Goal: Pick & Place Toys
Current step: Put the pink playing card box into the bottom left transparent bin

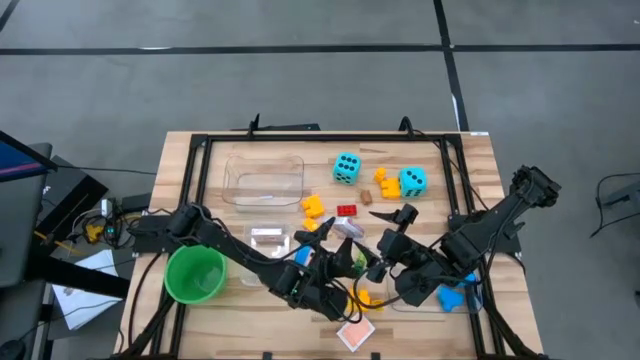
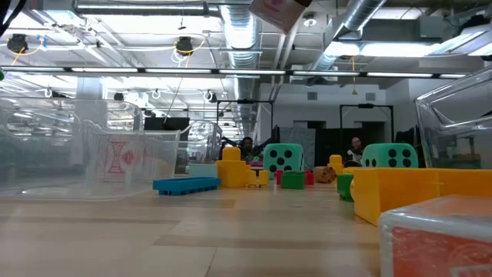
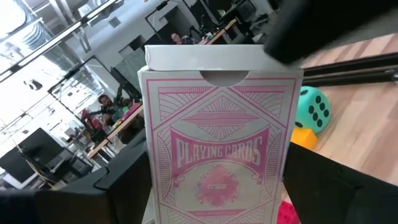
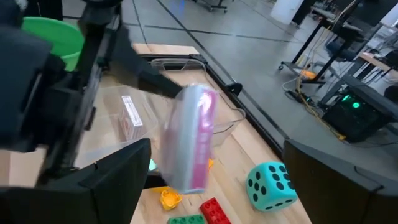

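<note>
Both tools crowd one card box [image 3: 217, 149]; left tool [image 1: 345, 262] seemingly clamps it, right tool [image 1: 385, 252] spread.

Carrying everything: a pale wooden table [image 1: 180, 160], with a black frame [image 1: 200, 170] running round its top. Lying toward the far side: a cyan die [image 1: 347, 167] and a second cyan die [image 1: 412, 181], apart from each other, with an orange brick [image 1: 387, 183] just beside the second. Sitting nearer the middle: another orange brick [image 1: 314, 206] and a red brick [image 1: 346, 210]. Standing on the left half: a clear bin [image 1: 263, 180] far back, a nearer clear bin [image 1: 268, 240], and a green cup [image 1: 195, 273] upright. Resting by the near edge: a yellow brick [image 2: 415, 192] and a red-and-white card pack [image 2: 442, 238].
</note>
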Tool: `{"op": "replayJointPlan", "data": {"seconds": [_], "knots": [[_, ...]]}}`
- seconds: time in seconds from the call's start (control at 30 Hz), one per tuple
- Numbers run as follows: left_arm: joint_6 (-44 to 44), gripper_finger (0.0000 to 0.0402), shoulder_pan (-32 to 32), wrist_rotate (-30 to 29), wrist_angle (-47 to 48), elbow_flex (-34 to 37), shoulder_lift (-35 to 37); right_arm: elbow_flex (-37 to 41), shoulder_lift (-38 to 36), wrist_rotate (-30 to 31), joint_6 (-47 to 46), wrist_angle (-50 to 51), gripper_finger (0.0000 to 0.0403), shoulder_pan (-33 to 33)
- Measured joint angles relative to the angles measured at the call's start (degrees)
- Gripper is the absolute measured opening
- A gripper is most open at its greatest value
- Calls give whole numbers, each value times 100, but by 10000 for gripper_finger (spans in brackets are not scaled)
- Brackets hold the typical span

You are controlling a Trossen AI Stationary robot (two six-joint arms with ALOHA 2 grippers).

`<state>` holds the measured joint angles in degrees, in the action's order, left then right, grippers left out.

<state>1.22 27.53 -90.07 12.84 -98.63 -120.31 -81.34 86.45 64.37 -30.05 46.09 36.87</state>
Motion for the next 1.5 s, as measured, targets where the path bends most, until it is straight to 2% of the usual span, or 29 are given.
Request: {"op": "replayJointPlan", "data": {"seconds": [0.23, 0.6, 0.73, 1.1, 1.23, 1.43, 1.5], "knots": [[634, 298, 7, -2, -708, 0, 0, 4, 7, -21, -26, 10, 356, -115], [668, 298, 8, 1, -737, 2, 0, 7, 7, -309, -43, 13, 355, -254], [668, 298, 8, 1, -734, 2, 0, 9, 7, -437, -45, 13, 340, -266], [662, 298, 8, 5, -784, 2, -2, 21, 215, -755, 382, -174, 243, -545], [650, 299, 10, 5, -780, 2, -2, 11, 201, -749, 469, -197, 184, -505], [626, 323, 6, 39, -793, 2, -7, 11, 201, -763, 644, -285, 60, -374], [631, 335, 8, 63, -790, 2, -7, 15, 178, -746, 704, -227, 58, -325]]}}
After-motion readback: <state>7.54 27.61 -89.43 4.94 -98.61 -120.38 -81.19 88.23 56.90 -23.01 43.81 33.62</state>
